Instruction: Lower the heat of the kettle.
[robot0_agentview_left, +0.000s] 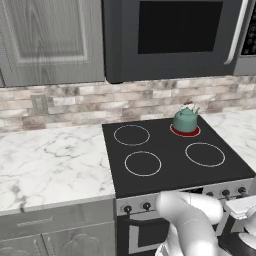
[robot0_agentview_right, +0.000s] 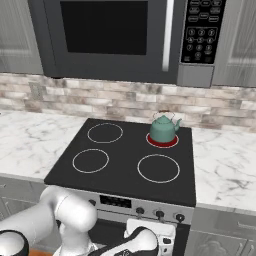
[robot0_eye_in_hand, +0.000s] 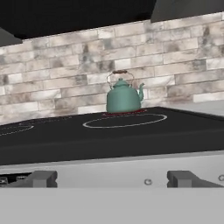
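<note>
On the back right burner of the black stovetop, the kettle sits upright, spout pointing toward the right counter, and the ring under it glows red, so the heat looks on. The other three burners show plain white rings. Same kettle in the left base view, same red ring under it. In the hand view the kettle sits far back against the brick backsplash, with the camera low at the stove's front edge. Gripper is released, fingers spread wide, holding nothing; one fingertip shows left, the other right, both just in front of the stove's front panel. The knob row runs along that panel below the cooktop; the hand is down near it but I can't tell it touches any knob, nor which knob drives the back right burner. My read: nothing done yet beyond getting the hand low at the controls. Left: line up on the right knob, close on it, turn it down without shutting the burner off.
</note>
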